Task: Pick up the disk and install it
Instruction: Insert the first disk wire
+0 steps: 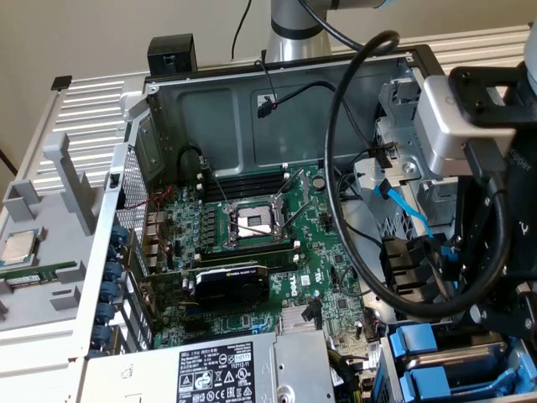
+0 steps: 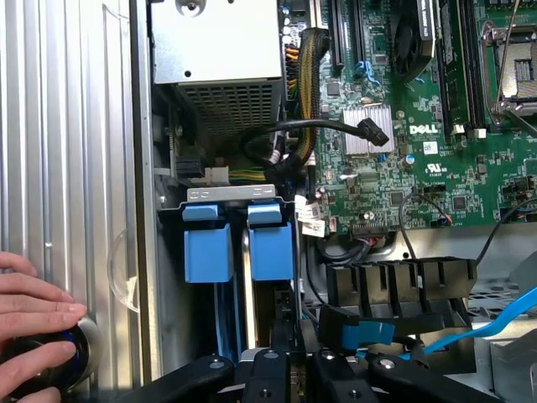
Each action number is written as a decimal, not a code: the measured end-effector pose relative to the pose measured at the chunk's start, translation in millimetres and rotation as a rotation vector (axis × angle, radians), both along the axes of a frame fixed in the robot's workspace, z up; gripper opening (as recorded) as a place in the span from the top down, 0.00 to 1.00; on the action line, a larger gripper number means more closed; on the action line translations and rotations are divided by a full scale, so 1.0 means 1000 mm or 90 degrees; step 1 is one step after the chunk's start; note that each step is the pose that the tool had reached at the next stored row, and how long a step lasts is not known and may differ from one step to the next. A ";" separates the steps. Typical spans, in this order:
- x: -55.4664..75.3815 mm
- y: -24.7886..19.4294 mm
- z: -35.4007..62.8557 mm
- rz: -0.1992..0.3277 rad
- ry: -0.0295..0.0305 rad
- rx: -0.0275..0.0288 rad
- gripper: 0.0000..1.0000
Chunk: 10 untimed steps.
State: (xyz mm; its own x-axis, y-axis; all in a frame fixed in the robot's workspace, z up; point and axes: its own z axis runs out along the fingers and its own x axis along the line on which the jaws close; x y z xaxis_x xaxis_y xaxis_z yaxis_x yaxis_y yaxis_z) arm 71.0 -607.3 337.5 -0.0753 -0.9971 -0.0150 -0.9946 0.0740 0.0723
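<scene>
Low over drive cage with gripper, jaws clenched close together; cannot tell whether anything pinched between; disk seated in cage slot nearer motherboard, just ahead of fingertips, blue carrier end showing; second blue carrier just beside, on case-wall side; power supply near cage; person's hand resting on round knob outside case.

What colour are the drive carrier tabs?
Blue; the drive carrier tabs show best in the wrist view.

The disk, blue carrier frame outward, sits on edge in the drive bay beside a second blue carrier.
</scene>
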 end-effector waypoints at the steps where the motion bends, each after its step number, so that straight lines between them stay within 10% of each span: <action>1: 0.000 0.0000 -0.0001 0.000 0.0000 0.0000 0.83; 10: 0.001 0.0001 -0.0003 0.000 0.0000 0.0002 0.83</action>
State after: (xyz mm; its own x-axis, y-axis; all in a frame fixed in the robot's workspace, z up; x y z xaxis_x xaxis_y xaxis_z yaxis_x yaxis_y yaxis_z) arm 71.6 -607.3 337.3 -0.0754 -0.9970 -0.0153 -0.9946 0.0741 0.0723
